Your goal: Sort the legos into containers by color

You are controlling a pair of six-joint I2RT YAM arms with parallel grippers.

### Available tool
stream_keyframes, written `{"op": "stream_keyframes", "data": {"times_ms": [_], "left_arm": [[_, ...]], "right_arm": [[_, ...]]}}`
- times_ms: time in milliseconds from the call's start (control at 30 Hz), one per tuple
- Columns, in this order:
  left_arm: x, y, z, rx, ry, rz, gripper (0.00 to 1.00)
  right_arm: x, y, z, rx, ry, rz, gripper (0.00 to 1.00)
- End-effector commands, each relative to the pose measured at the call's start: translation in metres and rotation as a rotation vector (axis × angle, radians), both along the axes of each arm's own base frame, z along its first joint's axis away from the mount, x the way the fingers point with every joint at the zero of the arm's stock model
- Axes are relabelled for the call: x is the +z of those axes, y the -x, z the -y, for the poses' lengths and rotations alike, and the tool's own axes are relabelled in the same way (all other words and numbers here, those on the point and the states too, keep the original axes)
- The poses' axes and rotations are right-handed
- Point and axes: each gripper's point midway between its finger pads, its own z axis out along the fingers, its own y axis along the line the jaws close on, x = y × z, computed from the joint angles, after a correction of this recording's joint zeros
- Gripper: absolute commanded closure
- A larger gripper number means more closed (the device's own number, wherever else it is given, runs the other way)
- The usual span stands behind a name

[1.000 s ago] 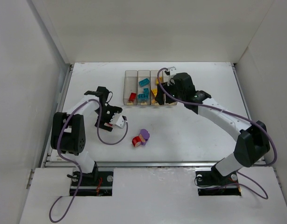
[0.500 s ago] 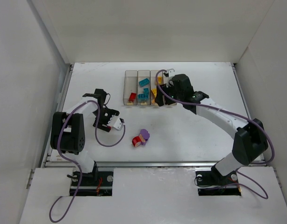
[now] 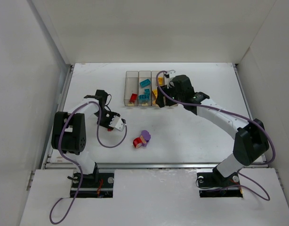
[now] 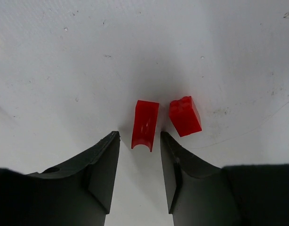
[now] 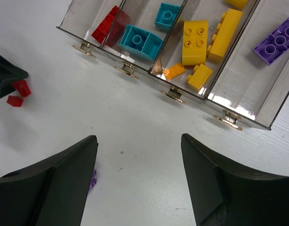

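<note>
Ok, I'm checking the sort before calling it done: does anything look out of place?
The containers look correctly sorted. Loose on the table: a red brick at the left gripper, a second red brick beside it, and a joined red-purple clump.

1. Bright, even, diffuse light from overhead; white bench point(image 3: 205, 136) nearly washed out.
2. Soft grey shadow pooled around red bricks point(image 4: 145, 125), left wrist view.
3. Glare streaks on clear containers point(image 5: 235, 106).

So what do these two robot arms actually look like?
The left arm and right arm have white tube links between chunky black joints, with thin purple cables looping alongside. The left gripper and right gripper each end in two black wedge-shaped fingers.
</note>
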Motion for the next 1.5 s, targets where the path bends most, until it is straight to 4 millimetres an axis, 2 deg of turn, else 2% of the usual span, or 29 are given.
{"op": "stream_keyframes", "data": {"times_ms": [0,67,100,133,167,267,367,400,433,467,500,533,567,600,633,667,700,733,800,833,900,933,1000,1033,1133,1233,1300,1333,1467], "left_arm": [[-0.008,0.011,0.011,-0.263,0.014,0.008,0.64],[-0.008,0.010,0.011,-0.238,0.014,0.009,0.74],[-0.009,0.010,0.011,-0.227,0.014,0.005,0.81],[-0.008,0.011,0.013,-0.215,0.028,0.001,0.92],[-0.009,0.012,0.012,-0.193,0.028,-0.007,0.97],[-0.005,0.013,0.015,-0.150,0.048,-0.012,1.00],[0.012,0.002,0.023,-0.052,0.100,0.010,1.00],[0.023,-0.001,0.031,-0.029,0.152,0.017,1.00],[0.043,-0.010,0.035,-0.003,0.192,0.054,1.00],[0.055,-0.010,0.041,0.045,0.236,0.041,1.00],[0.070,-0.006,0.055,0.069,0.328,0.015,1.00],[0.096,-0.019,0.065,0.101,0.391,0.049,1.00],[0.112,-0.022,0.073,0.148,0.450,0.041,1.00],[0.127,-0.028,0.081,0.279,0.526,-0.006,1.00],[0.148,-0.033,0.096,0.334,0.634,-0.043,1.00],[0.170,-0.048,0.104,0.413,0.706,-0.054,1.00],[0.178,-0.058,0.111,0.519,0.765,-0.102,1.00],[0.202,-0.083,0.119,0.730,0.892,-0.153,1.00],[0.208,-0.104,0.125,0.891,0.985,-0.187,1.00],[0.218,-0.120,0.132,0.913,1.042,-0.154,1.00],[0.210,-0.139,0.135,1.055,1.039,-0.141,1.00],[0.209,-0.141,0.145,1.067,1.030,-0.133,1.00],[0.209,-0.156,0.146,1.122,1.018,-0.072,1.00],[0.199,-0.162,0.149,1.172,1.009,-0.090,1.00],[0.184,-0.185,0.140,1.330,0.981,-0.082,1.00],[0.178,-0.201,0.136,1.390,0.974,-0.058,1.00],[0.169,-0.206,0.134,1.420,0.964,-0.050,1.00],[0.171,-0.210,0.131,1.441,0.974,-0.030,0.99],[0.159,-0.212,0.129,1.452,0.950,-0.026,0.88]], "right_arm": [[0.022,-0.008,-0.008,0.008,-0.025,0.060,0.23],[0.022,-0.008,-0.008,0.008,-0.025,0.060,0.23],[0.022,-0.008,-0.008,0.008,-0.025,0.060,0.23],[0.022,-0.008,-0.008,0.008,-0.025,0.060,0.23],[0.020,-0.007,-0.007,0.008,-0.020,0.052,0.23],[0.020,-0.007,-0.007,0.008,-0.019,0.052,0.23],[0.020,-0.007,-0.007,0.008,-0.019,0.052,0.23],[0.020,-0.007,-0.007,0.008,-0.019,0.052,0.23],[0.024,-0.007,-0.005,0.001,-0.020,0.062,0.23],[0.024,-0.007,-0.005,0.001,-0.020,0.062,0.23],[0.024,-0.007,-0.006,-0.005,-0.027,0.057,0.23],[0.020,-0.007,-0.003,-0.014,-0.018,0.052,0.23],[0.020,-0.007,-0.003,-0.019,-0.024,0.048,0.23],[0.020,-0.008,-0.002,-0.029,-0.018,0.051,0.23],[0.020,-0.009,-0.001,-0.049,-0.027,0.045,0.23],[0.020,-0.011,0.001,-0.068,-0.025,0.045,0.23],[0.020,-0.011,0.002,-0.081,-0.028,0.044,0.23],[0.020,-0.012,0.003,-0.100,-0.037,0.037,0.23],[0.020,-0.015,0.006,-0.135,-0.040,0.036,0.23],[0.026,-0.014,0.006,-0.140,-0.055,0.040,0.23],[0.030,-0.016,0.011,-0.165,-0.062,0.048,0.23],[0.034,-0.017,0.013,-0.174,-0.063,0.059,0.23],[0.034,-0.017,0.015,-0.181,-0.059,0.062,0.23],[0.033,-0.015,0.016,-0.182,-0.058,0.060,0.23],[0.028,-0.012,0.018,-0.182,-0.051,0.052,0.23],[0.028,-0.012,0.018,-0.182,-0.051,0.052,0.23],[0.024,-0.010,0.019,-0.182,-0.046,0.045,0.23],[0.024,-0.010,0.019,-0.182,-0.046,0.045,0.23],[0.029,-0.009,0.020,-0.182,-0.052,0.053,0.23]]}}
